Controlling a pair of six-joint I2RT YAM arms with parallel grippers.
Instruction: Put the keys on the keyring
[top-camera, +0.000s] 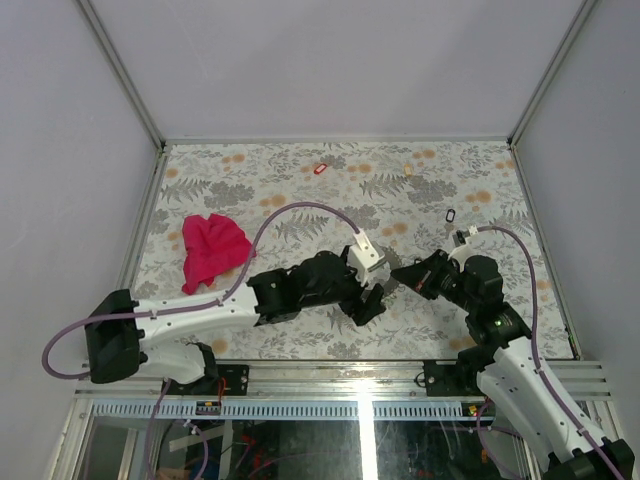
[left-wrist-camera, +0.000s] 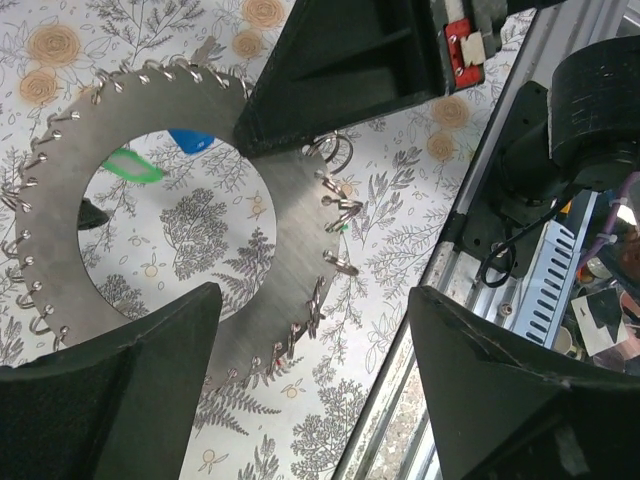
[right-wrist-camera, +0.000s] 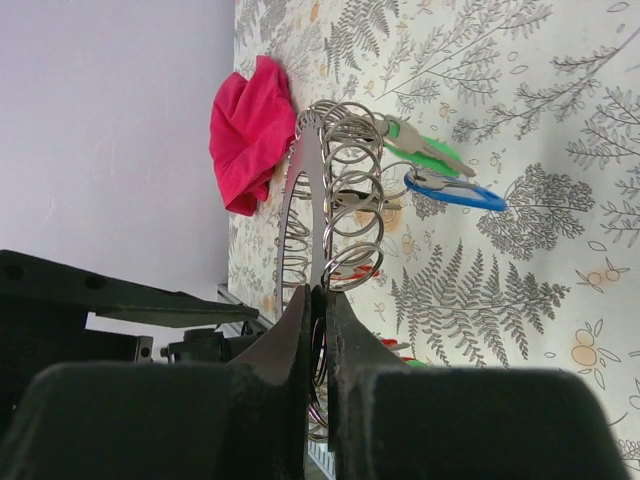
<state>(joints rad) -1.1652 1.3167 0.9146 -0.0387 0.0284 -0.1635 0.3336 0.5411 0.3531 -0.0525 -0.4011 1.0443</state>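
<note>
Pinching the keyring (left-wrist-camera: 295, 215) rim with my right end effector (right-wrist-camera: 318, 300), closed on it | left end effector (left-wrist-camera: 312, 300) is hanging wide open beside it, holding nothing.

No writing, number, brand or sign can be read in any view; the fern-and-flower print covering the bench (top-camera: 250, 170) is pattern only, not lettering.

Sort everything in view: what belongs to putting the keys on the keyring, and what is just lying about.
Belongs to the job:
keyring, clamped edge-on by the right tool
left tool, open beside it
green-tagged key
blue-tagged key
red-tagged key
black-tagged key
cream-tagged key

Just lying about:
magenta cloth
</note>
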